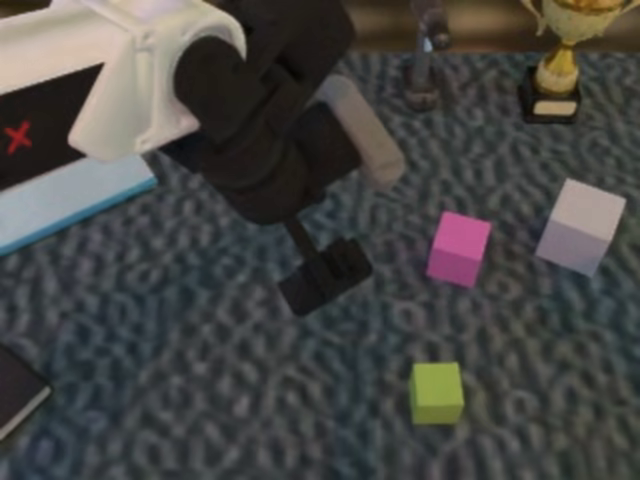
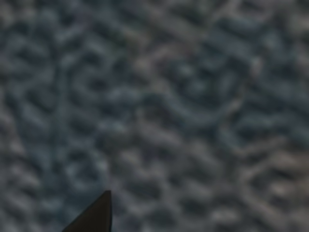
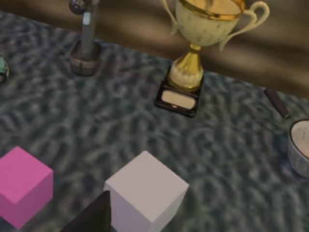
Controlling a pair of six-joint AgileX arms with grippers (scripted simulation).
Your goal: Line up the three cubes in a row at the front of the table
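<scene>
Three cubes rest apart on the table (image 1: 200, 400). The small lime-green one (image 1: 437, 392) is nearest the front. Behind it are the magenta-pink one (image 1: 459, 249) and, farther right, the larger lavender-white one (image 1: 581, 226). My left gripper (image 1: 325, 277) hangs open and empty over bare table, left of the magenta cube. Its wrist view shows only carpet pattern and one dark fingertip (image 2: 96, 217). My right gripper (image 3: 137, 224) is outside the top view. It is open, hovering near the lavender cube (image 3: 147, 193), with the magenta cube (image 3: 24, 183) beside it and one fingertip (image 3: 94, 217) showing.
A gold trophy (image 1: 560, 60) and a metal stand (image 1: 425, 60) are at the back. A light blue notebook (image 1: 70, 200) lies at the left under my left arm. A dark flat object (image 1: 15, 390) sits at the front left. A pale bowl (image 3: 301, 147) shows at the edge of the right wrist view.
</scene>
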